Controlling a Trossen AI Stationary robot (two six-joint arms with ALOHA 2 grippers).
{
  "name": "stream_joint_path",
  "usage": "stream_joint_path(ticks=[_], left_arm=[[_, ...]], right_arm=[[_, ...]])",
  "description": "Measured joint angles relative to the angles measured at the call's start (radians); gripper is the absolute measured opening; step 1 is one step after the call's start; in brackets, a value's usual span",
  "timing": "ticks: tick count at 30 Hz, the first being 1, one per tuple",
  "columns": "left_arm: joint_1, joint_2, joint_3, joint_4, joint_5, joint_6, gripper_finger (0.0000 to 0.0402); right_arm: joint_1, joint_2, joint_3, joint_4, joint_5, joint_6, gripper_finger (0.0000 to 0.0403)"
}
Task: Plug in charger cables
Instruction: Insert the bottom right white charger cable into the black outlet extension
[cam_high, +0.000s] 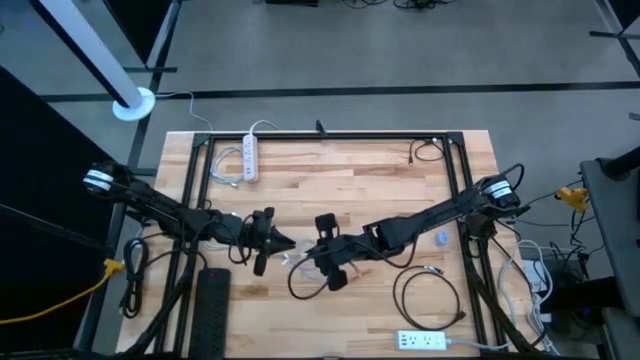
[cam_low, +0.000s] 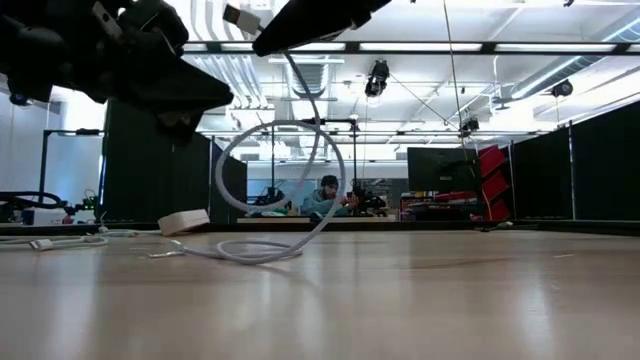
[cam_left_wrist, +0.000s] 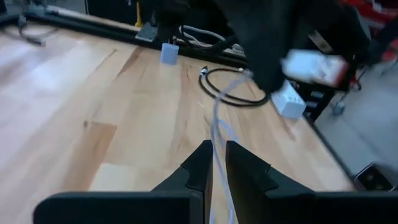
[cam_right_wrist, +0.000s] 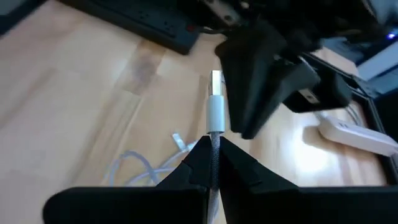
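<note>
- Here, seen from above, two dark arms meet near the middle of a wooden table (cam_high: 350, 185); the left gripper (cam_high: 285, 241) and right gripper (cam_high: 312, 258) sit close together, tips facing.
- The right wrist view shows what the overhead cannot: the right gripper's (cam_right_wrist: 215, 149) fingers are pinched tight on a white charger cable (cam_right_wrist: 215, 115), its metal plug standing free above the fingertips, pointing toward the other arm's dark gripper.
- The left wrist view shows the left gripper's (cam_left_wrist: 216, 163) fingers nearly closed, the same thin white cable (cam_left_wrist: 219, 127) visible beyond the narrow gap.
- Only the low view shows the cable's (cam_low: 285, 190) shape: it hangs from the raised right gripper, curls in a big loop, and trails on the tabletop.
- From above, a black cable coil (cam_high: 428, 296) lies near the table's right front, beside a white power strip (cam_high: 421, 341); another white power strip (cam_high: 249, 158) lies at the back left, a black power strip (cam_high: 210, 305) at the front left.
- A person (cam_low: 325, 196) sits far behind the table.
</note>
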Motion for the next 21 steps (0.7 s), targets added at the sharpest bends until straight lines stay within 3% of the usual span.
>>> stream_joint_path(ticks=[6,10,14,21], left_arm=[[0.0,0.0,0.004,0.031,0.0,-0.199,0.0033],[0.0,0.002,0.008,0.037,0.013,-0.307,0.0032],[0.0,0.003,0.008,0.03,0.101,-0.326,0.0035],[0.004,0.003,0.008,0.065,0.102,-0.326,0.0074]], right_arm=[[-0.002,0.0,0.0,-0.002,0.023,-0.136,0.0002],[0.002,0.0,0.0,-0.001,0.077,-0.366,0.0002],[0.006,0.0,0.0,0.002,0.095,-0.58,0.0002],[0.021,0.004,0.0,0.003,0.095,-0.794,0.0002]])
